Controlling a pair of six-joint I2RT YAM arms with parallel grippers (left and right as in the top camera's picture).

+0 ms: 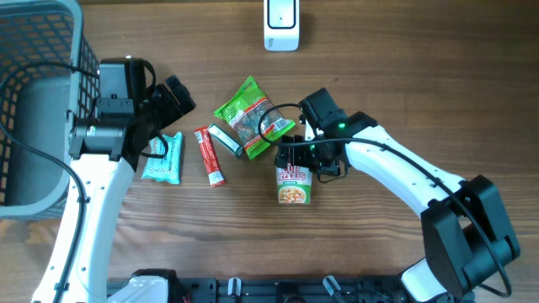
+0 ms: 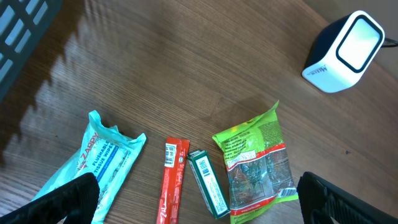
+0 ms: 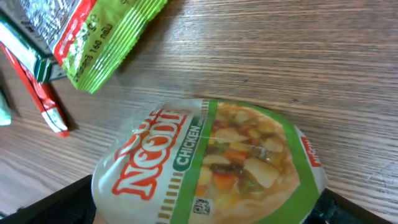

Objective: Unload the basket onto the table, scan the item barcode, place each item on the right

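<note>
Lying nearest: cup (image 1: 293, 187), set on its side on the table (image 1: 404, 84), label up.
Right gripper (image 1: 308, 162): jaws are spread wide and placed to either side of the cup; in the wrist view the cup fills the gap between them, and contact cannot be told.
Red stick (image 1: 210, 156): laid flat left of the cup, well apart from it.
Blue packet (image 1: 162, 158): laid flat just left of the red stick.
Green stick (image 1: 226, 140): wedged between the red stick and the green bag.
Green bag (image 1: 253, 118): laid flat just beyond the cup.
Left gripper (image 1: 168, 114): jaws are spread wide, nothing is held; it is poised above the blue packet's far end.
Basket (image 1: 42, 101): placed at the far left.
Scanner (image 1: 281, 23): stood at the far edge, well apart from the cup.
</note>
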